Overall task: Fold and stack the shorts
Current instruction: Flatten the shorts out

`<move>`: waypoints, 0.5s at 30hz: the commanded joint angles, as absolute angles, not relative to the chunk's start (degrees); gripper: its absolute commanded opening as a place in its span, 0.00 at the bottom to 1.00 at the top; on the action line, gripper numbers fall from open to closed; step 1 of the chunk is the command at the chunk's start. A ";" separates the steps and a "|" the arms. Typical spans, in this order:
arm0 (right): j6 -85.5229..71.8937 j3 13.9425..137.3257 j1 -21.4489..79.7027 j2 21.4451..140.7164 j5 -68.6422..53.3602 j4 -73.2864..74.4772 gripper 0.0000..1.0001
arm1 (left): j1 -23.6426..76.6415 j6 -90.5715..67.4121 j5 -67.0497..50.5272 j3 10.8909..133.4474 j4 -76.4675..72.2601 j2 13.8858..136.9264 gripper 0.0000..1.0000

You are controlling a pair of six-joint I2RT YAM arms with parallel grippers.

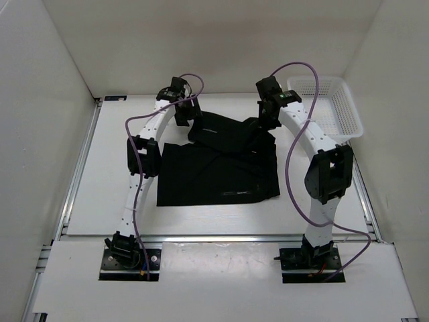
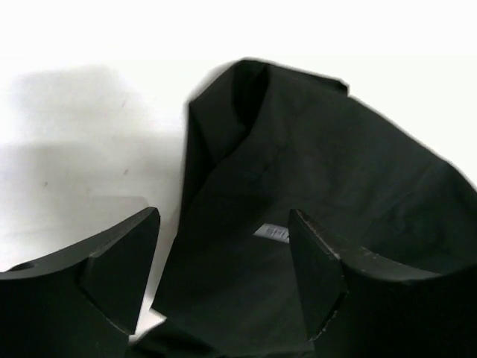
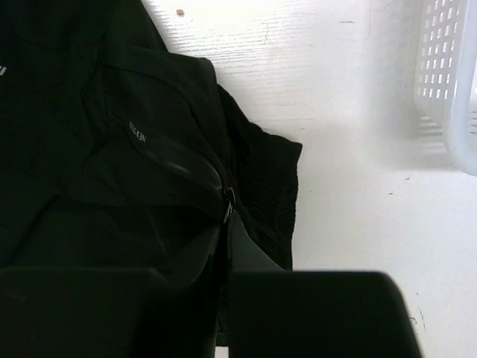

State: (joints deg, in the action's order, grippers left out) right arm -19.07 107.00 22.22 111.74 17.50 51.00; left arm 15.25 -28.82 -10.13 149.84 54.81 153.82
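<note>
A flat pair of black shorts (image 1: pixel 218 178) lies in the middle of the table. More black shorts cloth (image 1: pixel 228 131) is bunched on its far edge. My left gripper (image 1: pixel 186 115) hovers at the far left of this bunched cloth. In the left wrist view it (image 2: pixel 223 218) is open, its fingers (image 2: pixel 127 261) astride black cloth with a small white mark (image 2: pixel 272 233). My right gripper (image 1: pixel 267 119) is at the far right of the bunched cloth. In the right wrist view it (image 3: pixel 226 216) is shut on a fold of the shorts (image 3: pixel 149 149) by a shiny zip end.
A white mesh basket (image 1: pixel 328 107) stands at the back right, just right of my right gripper; it also shows in the right wrist view (image 3: pixel 447 82). White walls enclose the table on three sides. Purple cables loop over both arms.
</note>
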 commanded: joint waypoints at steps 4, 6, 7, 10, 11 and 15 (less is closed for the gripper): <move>-18.81 107.14 22.24 112.59 17.75 50.45 0.00 | 17.05 -29.97 -13.35 153.90 50.98 155.03 0.67; -18.81 107.14 22.24 112.59 17.75 50.45 0.00 | 17.05 -29.97 -13.89 153.90 50.98 154.34 0.48; -18.81 107.14 22.24 112.59 17.75 50.45 0.00 | 17.05 -29.97 -13.89 153.20 50.28 153.81 0.24; -18.81 107.14 22.24 112.59 17.75 50.45 0.00 | 17.05 -29.97 -13.36 152.40 49.75 151.09 0.10; -18.81 107.14 22.24 112.59 17.75 50.45 0.00 | 16.44 -29.97 -13.36 151.71 49.75 149.69 0.10; -18.81 106.53 22.24 111.45 17.75 50.45 0.00 | 15.12 -29.97 -12.84 148.37 49.75 143.99 0.10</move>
State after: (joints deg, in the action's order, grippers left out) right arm -19.07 107.00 22.22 112.51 17.50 50.96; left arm 16.67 -30.00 -12.71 150.02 50.74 154.54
